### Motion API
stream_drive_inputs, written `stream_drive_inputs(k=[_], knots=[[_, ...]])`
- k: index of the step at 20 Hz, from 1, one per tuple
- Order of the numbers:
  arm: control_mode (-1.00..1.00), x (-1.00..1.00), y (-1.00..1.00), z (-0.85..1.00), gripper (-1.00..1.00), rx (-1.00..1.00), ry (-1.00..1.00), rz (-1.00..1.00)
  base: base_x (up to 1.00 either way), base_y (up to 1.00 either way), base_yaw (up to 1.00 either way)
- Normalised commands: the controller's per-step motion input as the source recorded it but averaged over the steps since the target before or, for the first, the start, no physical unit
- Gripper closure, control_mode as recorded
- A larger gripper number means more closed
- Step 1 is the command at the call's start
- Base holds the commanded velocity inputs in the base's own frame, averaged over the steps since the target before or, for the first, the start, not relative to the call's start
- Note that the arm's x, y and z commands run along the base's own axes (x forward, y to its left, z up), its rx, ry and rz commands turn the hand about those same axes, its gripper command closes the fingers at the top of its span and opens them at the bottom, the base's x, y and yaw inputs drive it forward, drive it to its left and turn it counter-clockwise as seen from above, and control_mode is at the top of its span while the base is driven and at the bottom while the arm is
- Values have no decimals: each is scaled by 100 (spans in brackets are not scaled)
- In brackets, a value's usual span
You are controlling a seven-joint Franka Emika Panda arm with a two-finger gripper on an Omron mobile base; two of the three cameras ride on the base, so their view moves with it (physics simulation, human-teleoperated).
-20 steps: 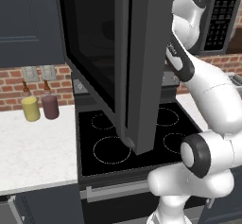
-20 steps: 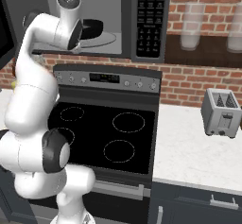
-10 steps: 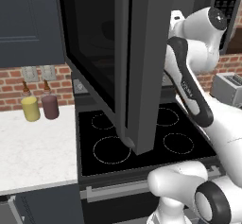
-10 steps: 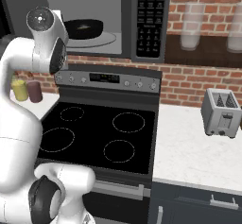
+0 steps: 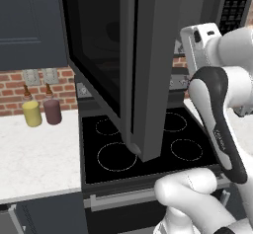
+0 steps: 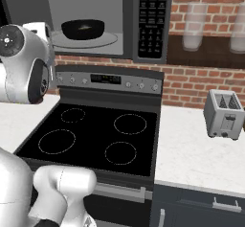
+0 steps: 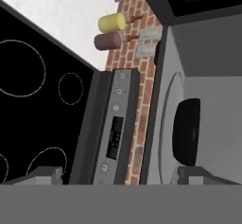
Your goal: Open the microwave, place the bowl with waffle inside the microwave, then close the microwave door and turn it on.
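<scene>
Microwave [image 6: 110,17]: mounted above the stove, cavity exposed; keypad strip of small buttons on its right side.
Microwave door [image 5: 143,65]: swung wide open – its thick grey edge faces the left base camera and hangs out over the burners; the black glass window is seen at an angle.
Stove [image 6: 95,135]: black glass top with four ring burners, grey control panel along the back; white counter on both sides.
Arm: white, with dark joints; its upper links stand to the right of the open door in the left base view.
Toaster [image 6: 223,114]: silver, on the counter to the right of the stove, in front of the brick wall.
Gripper [image 7: 120,176]: fingers wide apart, nothing between them; pointed at the stove's control panel and the lower edge of the microwave cavity – clear of the bowl.
Bowl [image 6: 83,28]: black, inside the microwave, resting on the round glass plate, upright.
Waffle [image 6: 85,27]: a small golden patch inside the bowl; detail too small to tell.
Bottles [image 5: 41,110]: one yellow, one dark red, side by side on the left counter against the brick wall.
</scene>
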Motion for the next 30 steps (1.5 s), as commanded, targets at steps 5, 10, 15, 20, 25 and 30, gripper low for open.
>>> stream_drive_inputs(k=[5,10,15,20,25,30], knots=[[-100,-100,-3,0,100,0,-4,0,0,0,0],[-100,-100,0,0,100,0,-11,0,0,0,0],[-100,-100,-2,3,100,0,-15,0,0,0,0],[-100,-98,-2,12,100,3,-14,1,0,0,0],[-100,-84,14,3,100,0,-5,0,0,0,0],[-100,-64,37,0,100,0,0,0,0,0,0]])
